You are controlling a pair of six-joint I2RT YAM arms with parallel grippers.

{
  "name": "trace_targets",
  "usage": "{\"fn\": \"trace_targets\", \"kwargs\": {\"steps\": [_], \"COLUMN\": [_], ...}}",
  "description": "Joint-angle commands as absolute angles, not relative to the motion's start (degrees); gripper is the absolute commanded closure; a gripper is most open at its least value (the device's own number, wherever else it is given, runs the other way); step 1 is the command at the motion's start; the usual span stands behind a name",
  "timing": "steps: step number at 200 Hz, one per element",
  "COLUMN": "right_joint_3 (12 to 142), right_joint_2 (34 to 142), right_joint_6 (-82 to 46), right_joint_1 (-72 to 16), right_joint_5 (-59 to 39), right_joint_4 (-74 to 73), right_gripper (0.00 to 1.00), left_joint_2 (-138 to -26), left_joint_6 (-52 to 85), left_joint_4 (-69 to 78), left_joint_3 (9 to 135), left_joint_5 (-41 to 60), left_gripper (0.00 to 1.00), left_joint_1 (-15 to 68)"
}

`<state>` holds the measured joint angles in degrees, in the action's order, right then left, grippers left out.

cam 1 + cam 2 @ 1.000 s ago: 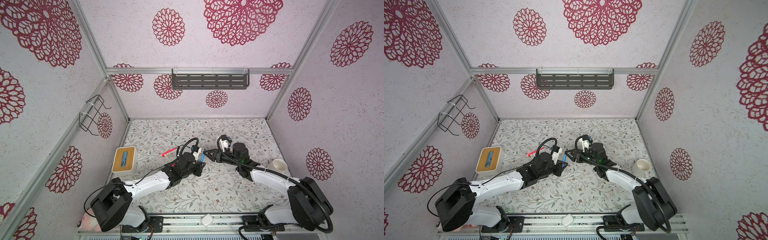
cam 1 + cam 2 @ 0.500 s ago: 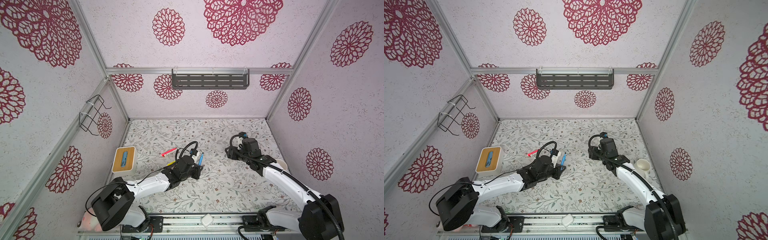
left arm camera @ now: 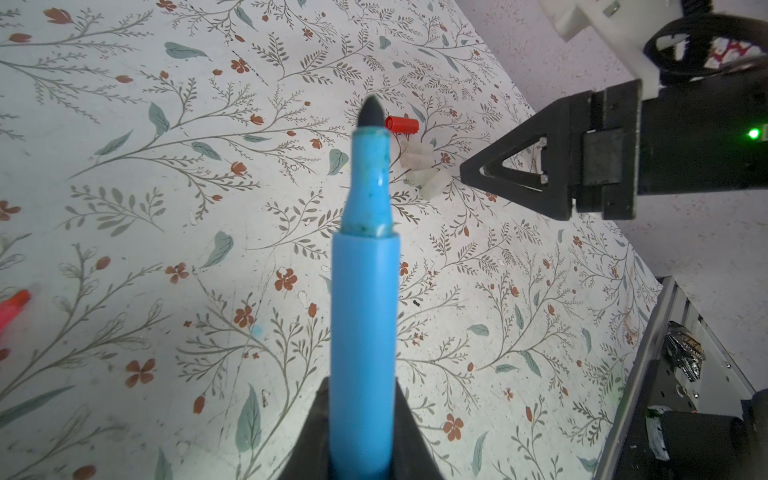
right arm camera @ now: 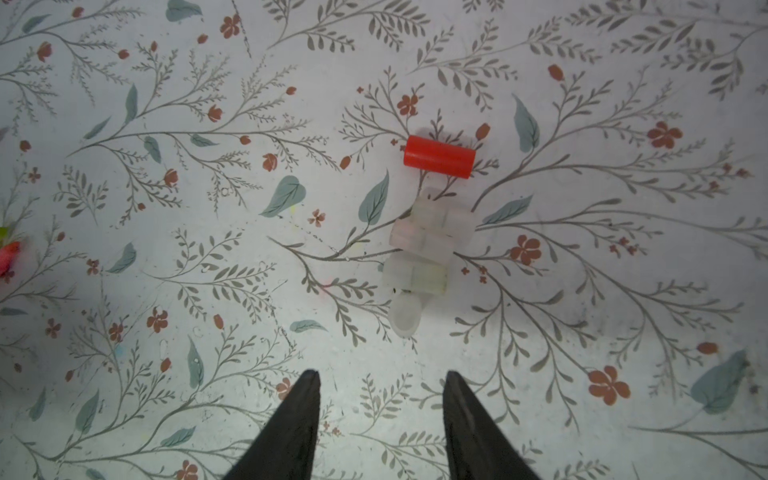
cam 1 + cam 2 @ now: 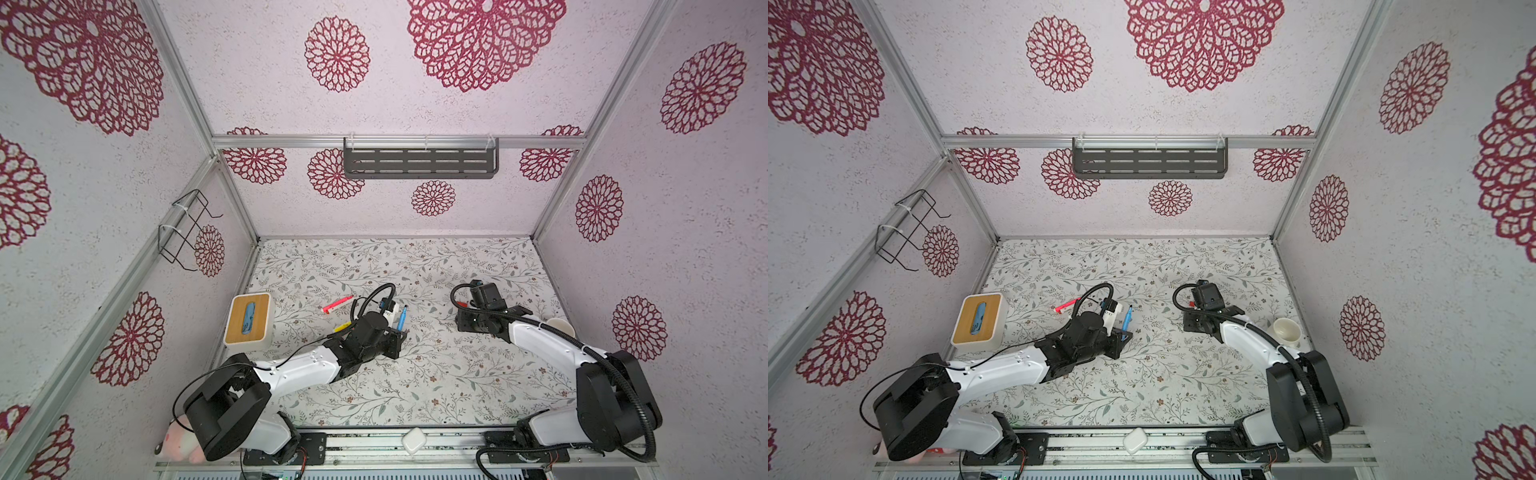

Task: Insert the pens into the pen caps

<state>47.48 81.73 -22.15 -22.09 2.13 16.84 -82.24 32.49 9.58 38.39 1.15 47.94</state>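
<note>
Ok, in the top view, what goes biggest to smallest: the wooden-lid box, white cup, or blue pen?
1. Wooden-lid box.
2. White cup.
3. Blue pen, held in the left claw above the table, so nearness may flatter it.

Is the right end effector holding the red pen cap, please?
No, the right end effector stands open and empty, while the red pen cap lies free on the table.

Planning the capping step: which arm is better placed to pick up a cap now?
Right, probably: the right claw hangs open and empty near the pale caps; the left claw is shut on the blue pen.
</note>
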Motion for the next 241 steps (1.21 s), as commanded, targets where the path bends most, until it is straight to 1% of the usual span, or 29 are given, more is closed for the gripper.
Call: {"fn": "trace_targets", "kwargs": {"steps": [1,35,69,145,241], "right_joint_3": [49.58,49.73,50.57,53.08,55.11], "right_joint_2": [82.92,84.93,87.05,91.16,94.47], "right_joint_6": [-21.28,-21.14,-20.94,-20.15,-19.87], "right_joint_1": [-21.8,-21.79,-21.88,-21.93,-23.17], "right_joint_5": [3.99,4.92,5.77,7.04,8.79], "right_joint_4": [17.14,16.2,15.78,15.73,16.96], "right_gripper": [0.51,0.55,0.56,0.63,0.7], "left_joint_2": [-82.61,-82.71,-82.71,-83.1,-83.12], "left_joint_6": [33.21,32.94,33.15,32.72,32.43], "left_joint_4": [11.32,11.1,11.25,11.19,10.86], "left_joint_3": [37.79,37.71,37.27,37.44,37.53], "left_joint_5": [0.81,0.35,0.11,-0.48,-1.09], "left_gripper": [1.0,1.0,1.0,1.0,1.0], "left_joint_1": [47.93,47.82,47.83,47.93,47.87]}}
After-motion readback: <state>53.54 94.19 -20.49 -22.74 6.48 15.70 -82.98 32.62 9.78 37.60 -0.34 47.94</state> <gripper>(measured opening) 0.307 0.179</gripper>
